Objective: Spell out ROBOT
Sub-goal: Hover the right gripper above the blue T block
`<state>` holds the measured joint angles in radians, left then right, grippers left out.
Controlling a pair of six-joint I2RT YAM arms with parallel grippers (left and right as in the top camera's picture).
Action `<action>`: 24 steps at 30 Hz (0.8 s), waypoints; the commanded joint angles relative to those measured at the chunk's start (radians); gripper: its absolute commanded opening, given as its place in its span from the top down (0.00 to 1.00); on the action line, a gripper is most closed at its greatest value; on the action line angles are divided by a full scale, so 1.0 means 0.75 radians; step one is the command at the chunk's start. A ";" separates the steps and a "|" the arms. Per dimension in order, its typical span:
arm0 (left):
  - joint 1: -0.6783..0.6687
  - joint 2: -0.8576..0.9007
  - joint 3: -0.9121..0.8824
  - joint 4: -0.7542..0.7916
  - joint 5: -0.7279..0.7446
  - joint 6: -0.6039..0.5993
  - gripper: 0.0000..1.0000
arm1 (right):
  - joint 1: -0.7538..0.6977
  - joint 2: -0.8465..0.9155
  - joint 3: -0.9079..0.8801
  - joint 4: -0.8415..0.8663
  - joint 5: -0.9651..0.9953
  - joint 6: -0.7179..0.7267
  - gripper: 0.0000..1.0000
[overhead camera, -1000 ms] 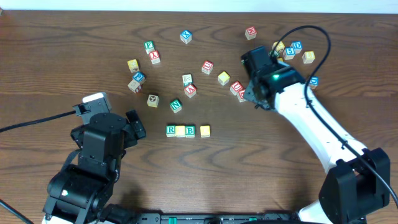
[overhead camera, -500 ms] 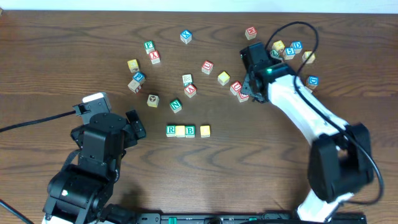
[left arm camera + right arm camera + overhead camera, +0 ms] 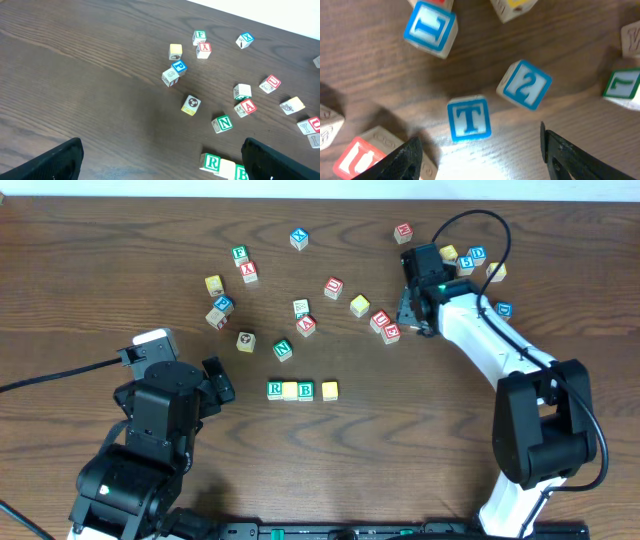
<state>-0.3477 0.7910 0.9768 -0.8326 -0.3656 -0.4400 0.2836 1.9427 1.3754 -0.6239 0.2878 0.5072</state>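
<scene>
Both spread, empty: left end effector (image 3: 160, 167), right end effector (image 3: 481, 159) above T block (image 3: 468, 119)

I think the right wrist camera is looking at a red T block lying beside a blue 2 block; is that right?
Not quite. The T block is blue, not red; the right wrist view shows it lying beside the blue 2 block.

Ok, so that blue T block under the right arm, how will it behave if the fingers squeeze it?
The T block looks like a rigid, flat-faced cube, so it should grip firmly and not roll. Small and wooden-looking, it is probably light, so one of the fingers touching first could slide it across the smooth table.
</scene>
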 commanded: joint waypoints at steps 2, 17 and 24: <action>0.007 -0.001 0.031 -0.002 -0.018 0.018 0.01 | -0.043 0.033 0.016 0.025 0.005 -0.068 0.28; 0.007 -0.001 0.031 -0.001 -0.018 0.018 0.01 | -0.009 0.093 0.016 0.050 -0.107 -0.069 0.32; 0.007 -0.001 0.031 -0.002 -0.018 0.018 0.01 | -0.010 0.131 0.016 0.107 -0.103 -0.070 0.32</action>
<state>-0.3477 0.7910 0.9768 -0.8326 -0.3656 -0.4397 0.2718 2.0060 1.3754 -0.5526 0.2085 0.4618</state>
